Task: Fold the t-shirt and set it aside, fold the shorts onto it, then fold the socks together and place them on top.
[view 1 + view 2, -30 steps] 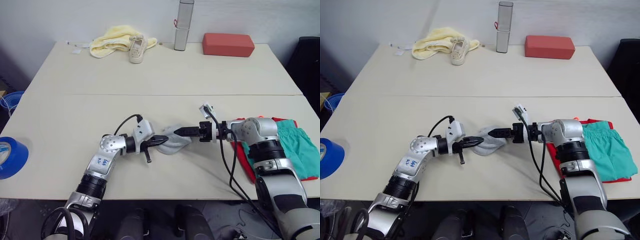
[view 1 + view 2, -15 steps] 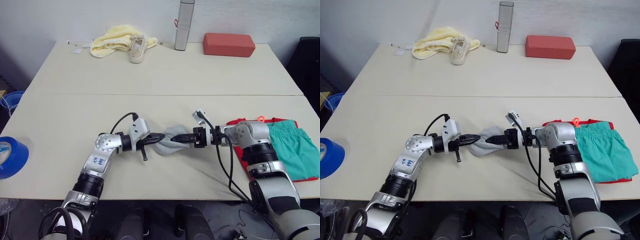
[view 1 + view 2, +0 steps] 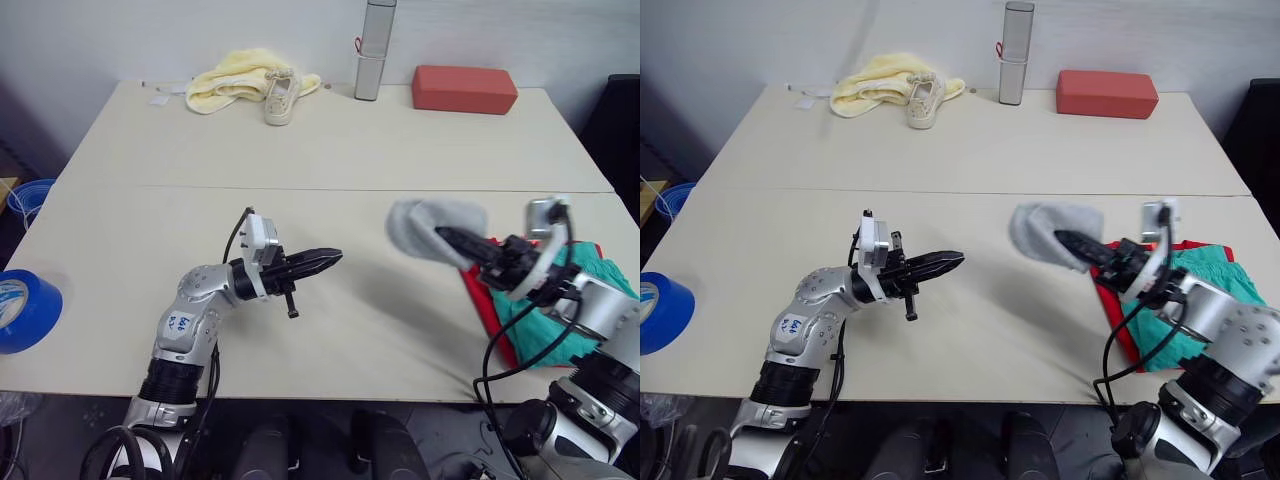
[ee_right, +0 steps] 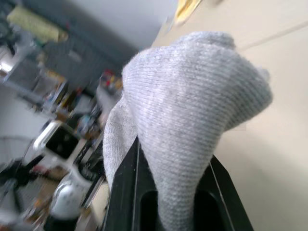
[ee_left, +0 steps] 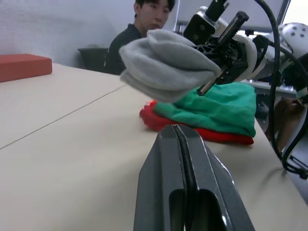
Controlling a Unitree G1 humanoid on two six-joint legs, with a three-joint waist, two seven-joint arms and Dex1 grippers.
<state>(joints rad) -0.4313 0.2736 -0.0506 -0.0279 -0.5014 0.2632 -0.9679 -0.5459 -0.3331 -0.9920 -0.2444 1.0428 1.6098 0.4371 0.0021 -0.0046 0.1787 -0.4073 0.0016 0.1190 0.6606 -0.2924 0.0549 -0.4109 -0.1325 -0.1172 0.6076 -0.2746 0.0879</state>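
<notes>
The light grey socks (image 3: 428, 226) hang bunched in the air above the table, and my right gripper (image 3: 441, 233) is shut on them. They drape over its fingers (image 4: 121, 185) in the right wrist view. Just right of them lie the teal shorts (image 3: 545, 322) on top of the red t-shirt (image 3: 483, 296), near the table's right edge. My left gripper (image 3: 335, 258) hovers low over the middle of the table, shut and empty, pointing toward the socks (image 5: 163, 65). Behind the socks in the left wrist view I see the shorts (image 5: 222, 105) stacked on the t-shirt (image 5: 195, 131).
At the table's far edge sit a pale yellow cloth (image 3: 232, 76), an off-white sneaker (image 3: 278, 98), a clear tall container and a red block (image 3: 465, 88). A blue tape roll (image 3: 24, 312) lies at the left edge. A person (image 5: 139, 26) sits beyond the table.
My right gripper closed on the socks, then lifted them up and to the right, toward the folded pile. The left gripper came off the socks and stays shut near the middle.
</notes>
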